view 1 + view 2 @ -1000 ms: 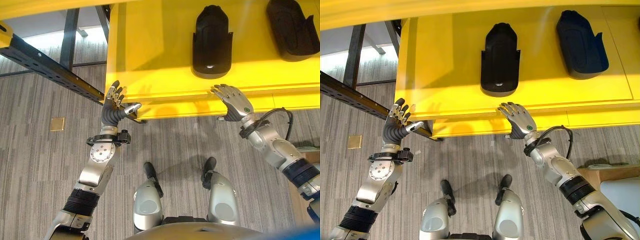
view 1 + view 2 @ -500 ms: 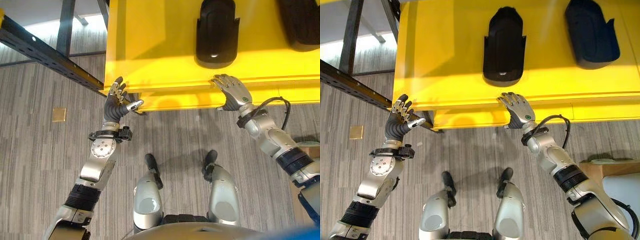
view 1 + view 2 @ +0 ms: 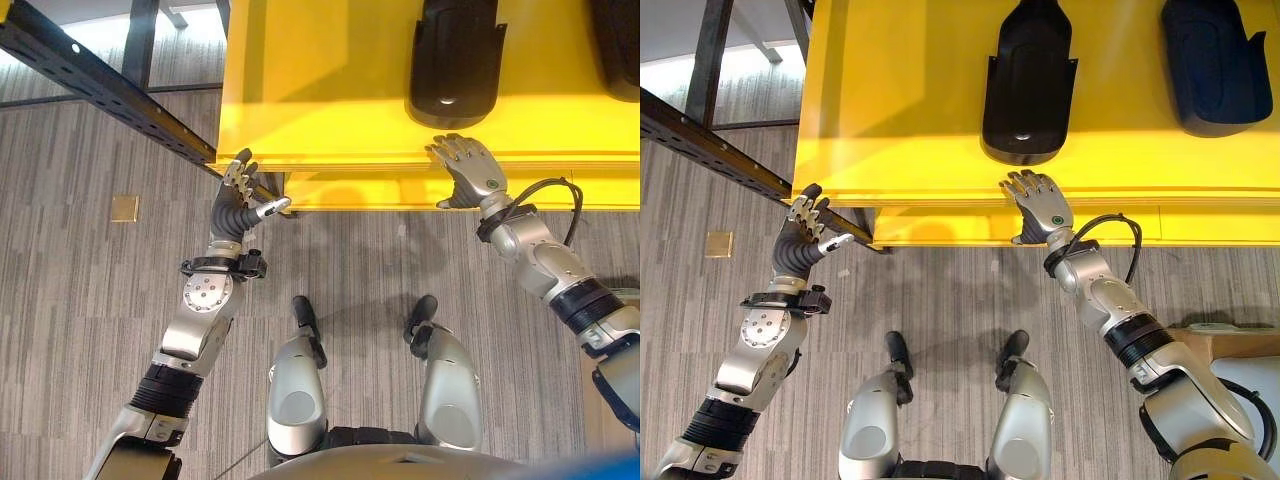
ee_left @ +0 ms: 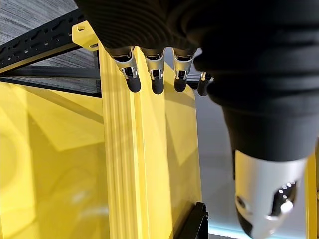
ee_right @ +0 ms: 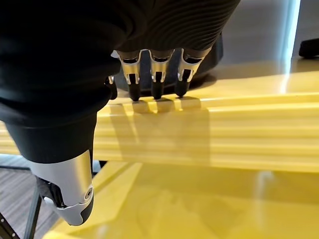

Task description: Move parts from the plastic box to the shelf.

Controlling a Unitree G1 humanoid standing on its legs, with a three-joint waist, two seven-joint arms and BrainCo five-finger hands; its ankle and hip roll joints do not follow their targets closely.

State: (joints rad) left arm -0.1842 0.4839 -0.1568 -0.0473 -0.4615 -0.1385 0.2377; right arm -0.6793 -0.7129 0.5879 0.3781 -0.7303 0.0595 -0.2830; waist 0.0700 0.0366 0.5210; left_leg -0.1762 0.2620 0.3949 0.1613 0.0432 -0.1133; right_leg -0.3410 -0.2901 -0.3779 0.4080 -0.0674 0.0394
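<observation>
A yellow shelf point(image 3: 330, 90) spans the top of the eye views. Two black moulded parts lie on it, one point(image 3: 455, 60) near the front edge and one point(image 3: 1215, 65) further right. My right hand point(image 3: 470, 172) is open, its fingertips point(image 5: 155, 79) resting on the shelf's ribbed front lip point(image 5: 224, 134) just before the nearer black part point(image 5: 214, 55). My left hand point(image 3: 237, 200) is open and empty by the shelf's left front corner, its fingers point(image 4: 130, 74) straight alongside the yellow edge point(image 4: 124, 164).
A black perforated rail point(image 3: 110, 90) runs diagonally from the upper left to the shelf's corner, close to my left hand. A small brass plate point(image 3: 124, 208) sits in the grey carpet. A tan box corner point(image 3: 1230, 340) shows at the right edge.
The whole picture has shifted, so the shelf sits higher and nearer in view. Both hands stay open at the shelf's front edge, holding nothing.
</observation>
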